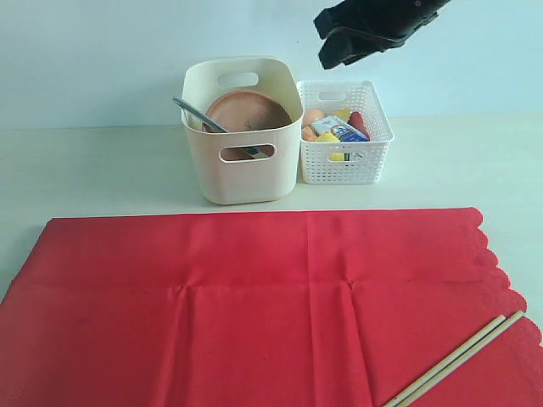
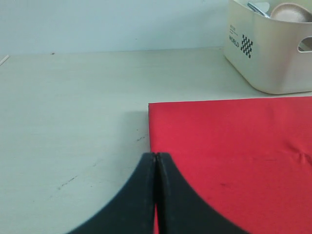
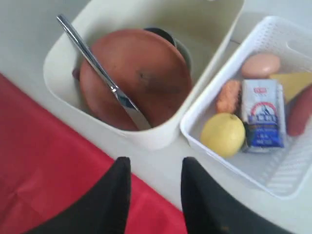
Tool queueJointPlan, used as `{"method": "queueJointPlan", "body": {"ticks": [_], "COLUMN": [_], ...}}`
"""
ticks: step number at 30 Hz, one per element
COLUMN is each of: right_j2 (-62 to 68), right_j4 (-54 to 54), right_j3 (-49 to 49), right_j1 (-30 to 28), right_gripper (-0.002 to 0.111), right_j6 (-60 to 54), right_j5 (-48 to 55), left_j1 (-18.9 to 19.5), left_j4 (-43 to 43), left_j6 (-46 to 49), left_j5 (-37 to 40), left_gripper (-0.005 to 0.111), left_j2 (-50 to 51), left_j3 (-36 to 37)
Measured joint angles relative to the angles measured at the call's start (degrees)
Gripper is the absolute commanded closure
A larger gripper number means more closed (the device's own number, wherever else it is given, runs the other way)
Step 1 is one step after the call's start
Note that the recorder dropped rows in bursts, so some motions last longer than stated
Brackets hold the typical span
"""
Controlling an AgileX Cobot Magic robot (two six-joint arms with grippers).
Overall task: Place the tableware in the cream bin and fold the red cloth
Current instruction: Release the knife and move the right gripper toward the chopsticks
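- The right gripper (image 1: 325,42) hangs high at the far side, above where the cream bin (image 1: 242,182) and the white lattice basket (image 1: 344,165) stand touching. Its jaws are apart with nothing between them.
- The left gripper (image 2: 155,158) is held well up above the cloth's left edge, jaws pressed together. I cannot make out that it has pinched anything. From the front it is out of sight.
- In the bin, the round brown plate (image 1: 248,110) leans on edge and the silver knife (image 1: 199,116) rests across it, handle poking up over the left rim. Something dark sits behind the plate, too hidden to name.
- The basket, right of the bin, holds only food and a small carton, none of it the robot's business here.
- The red cloth (image 1: 254,297) lies spread flat across the near side, unfolded, scalloped edge to the right.
- The chopsticks (image 1: 454,360) lie side by side on the cloth's near right corner, well apart from the bin.
- My reading is that the clearing step is nearly finished, with the chopsticks the last piece I can see left out, and folding not begun.
- Next, I'd say, the right arm must come near and down to that corner and close on both thin sticks together without catching the cloth. Then it carries them back over the bin's rim.
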Motion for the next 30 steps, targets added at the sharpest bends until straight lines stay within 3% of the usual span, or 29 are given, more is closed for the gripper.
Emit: {"method": "queueJointPlan", "body": {"ticks": [8,20,30], "right_j2": [-13.63,-24.21,-25.84], "right_j4": [-10.10,-11.08,-4.64], "right_j3": [14.28,32.58,46.60], "right_j1": [-0.10,-0.10,-0.10], "right_gripper": [0.076,0.076,0.076], "right_j6": [6.19,6.53,3.88], "right_j5": [6.26,14.64,3.67], "left_j1": [0.00,0.00,0.00], "left_j4": [0.00,0.00,0.00], "left_j6": [0.00,0.00,0.00], "left_j5": [0.00,0.00,0.00], "left_gripper": [0.107,0.107,0.107], "left_j2": [0.00,0.00,0.00], "left_j3": [0.00,0.00,0.00]}}
